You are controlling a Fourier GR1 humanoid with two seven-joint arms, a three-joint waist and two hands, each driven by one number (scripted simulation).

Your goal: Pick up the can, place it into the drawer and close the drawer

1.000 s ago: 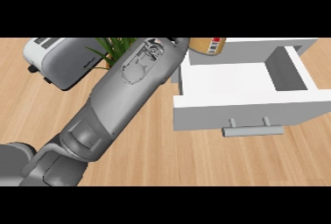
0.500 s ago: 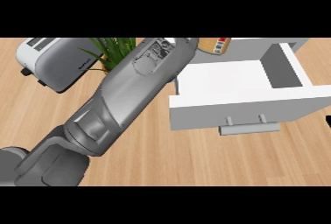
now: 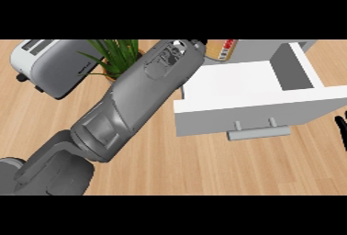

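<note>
Above the back of the open drawer (image 3: 234,85), the can (image 3: 221,48) is held up in the air by the left hand, cut off by the view's upper limit so that only its lower part shows, tan with a red and white label. The left forearm (image 3: 146,92) lies in a long diagonal from the lower left corner up to that spot, and its wrist end now sits right against the can's left side, as close as it was half a second ago, as the can moves along with the hand. The left hand itself is mostly past the top of the view, its fingers round the can. Over the same interval the whole scene has slid leftward and down a little: the toaster (image 3: 51,64) and the potted plant (image 3: 119,55) show more fully, and dark fingers of the right hand (image 3: 341,131) have come in at the right edge, straight and relaxed, holding nothing. That reads as the can already grasped and being carried to the drawer. Nothing lies in the drawer, which stands pulled out with its handle (image 3: 257,133) toward the robot, so the placing and the closing push both seem yet to come.
</note>
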